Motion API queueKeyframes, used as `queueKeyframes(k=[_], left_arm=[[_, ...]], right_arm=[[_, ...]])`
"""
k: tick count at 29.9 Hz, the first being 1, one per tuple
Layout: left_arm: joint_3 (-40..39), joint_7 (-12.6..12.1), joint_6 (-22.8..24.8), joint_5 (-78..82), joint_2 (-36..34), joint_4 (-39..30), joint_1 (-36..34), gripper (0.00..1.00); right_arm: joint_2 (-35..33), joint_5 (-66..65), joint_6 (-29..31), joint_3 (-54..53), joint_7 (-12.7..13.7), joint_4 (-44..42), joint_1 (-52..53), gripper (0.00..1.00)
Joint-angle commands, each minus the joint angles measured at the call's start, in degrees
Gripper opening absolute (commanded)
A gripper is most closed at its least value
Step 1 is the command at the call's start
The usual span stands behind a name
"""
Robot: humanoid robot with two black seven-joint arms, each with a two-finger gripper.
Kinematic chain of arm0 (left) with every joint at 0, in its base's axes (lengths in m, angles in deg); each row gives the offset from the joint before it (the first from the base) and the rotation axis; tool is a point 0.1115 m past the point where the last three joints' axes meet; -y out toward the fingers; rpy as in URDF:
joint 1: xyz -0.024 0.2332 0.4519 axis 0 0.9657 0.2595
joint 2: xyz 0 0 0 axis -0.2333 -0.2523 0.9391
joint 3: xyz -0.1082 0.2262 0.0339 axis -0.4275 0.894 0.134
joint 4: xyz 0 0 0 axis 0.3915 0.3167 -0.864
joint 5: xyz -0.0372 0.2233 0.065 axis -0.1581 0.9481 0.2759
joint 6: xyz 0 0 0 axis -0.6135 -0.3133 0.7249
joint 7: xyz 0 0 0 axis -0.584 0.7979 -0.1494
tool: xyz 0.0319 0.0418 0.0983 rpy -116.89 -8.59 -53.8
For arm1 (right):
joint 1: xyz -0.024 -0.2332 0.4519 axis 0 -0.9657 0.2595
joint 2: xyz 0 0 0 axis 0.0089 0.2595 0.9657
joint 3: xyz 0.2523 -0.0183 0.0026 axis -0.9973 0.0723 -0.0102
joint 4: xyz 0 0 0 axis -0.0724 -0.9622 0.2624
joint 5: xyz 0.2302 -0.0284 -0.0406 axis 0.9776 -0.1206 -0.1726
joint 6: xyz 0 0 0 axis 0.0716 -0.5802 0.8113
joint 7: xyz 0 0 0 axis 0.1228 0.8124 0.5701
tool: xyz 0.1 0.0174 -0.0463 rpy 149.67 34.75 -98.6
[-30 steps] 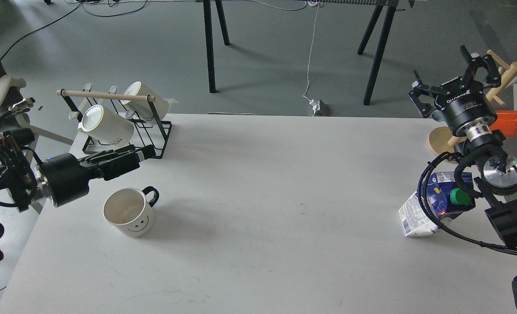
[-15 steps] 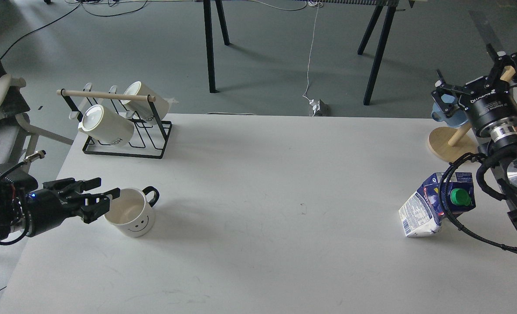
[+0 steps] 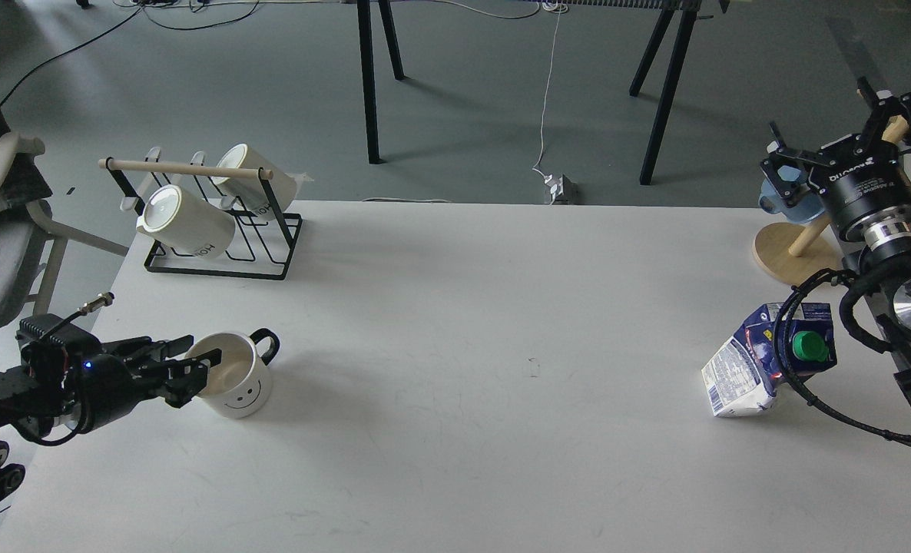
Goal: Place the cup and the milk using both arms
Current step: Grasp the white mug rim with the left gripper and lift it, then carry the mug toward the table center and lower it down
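In the head view, we had our left end effector (image 3: 194, 361) low at the surface's (image 3: 455, 322) left edge, fingers parted across the cup's (image 3: 233, 376) near rim, apparently to pinch it; half a second before it had been just short. Our right end effector (image 3: 847, 142) hung open and empty beyond the right edge, unmoved, well behind the milk (image 3: 763, 369).

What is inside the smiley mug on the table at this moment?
The smiley mug shows a bare white inner wall on its far side. One finger of the left gripper reaches over its near rim, covering part of the interior, and the bottom cannot be seen.
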Motion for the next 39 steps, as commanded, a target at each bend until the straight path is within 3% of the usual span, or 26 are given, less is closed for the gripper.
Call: queueKeyframes(k=[1,9,13,19,24,28,33,39], left_arm=[[0.22,0.31,0.04,0.06,-0.05,0.06,0.13,0.04],[-0.39,1.72,-0.13,-0.03,-0.58,-1.25,-0.92,0.01],[-0.30,3.74,1.36,-0.11,-2.85,-7.65,-5.05,0.00],[-0.31,3.21,14.43,-0.03,-2.96,-15.14,-15.41,0.00],[0.05,-0.03,21.91,1.98,6.78,-14.97,-24.12,0.01],[0.14,-3.02,27.02,11.98,16.18,-14.35,-25.54,0.01],[1.97,-4.26,28.52,13.97,28.84,-12.07,-24.83,0.01],[8.83,-4.96,28.61,13.97,34.66,-10.31,-24.83,0.02]], right_arm=[[-0.08,-0.08,0.01,0.07,0.01,-0.07,0.09,0.99],[-0.43,-0.26,0.01,0.42,0.10,-0.69,0.00,0.99],[-1.22,-0.17,0.01,0.51,0.10,-0.60,-0.26,0.99],[-2.80,-0.08,0.01,-0.02,0.10,-0.34,-0.44,0.99],[-6.14,-0.08,0.01,1.21,0.80,0.54,-0.44,0.99],[-6.85,-0.08,0.01,0.42,0.80,2.65,-0.44,0.99],[-7.11,-0.26,0.01,0.68,1.06,2.57,0.61,0.99],[-7.29,-0.52,0.01,1.21,1.15,2.92,5.97,0.99]])
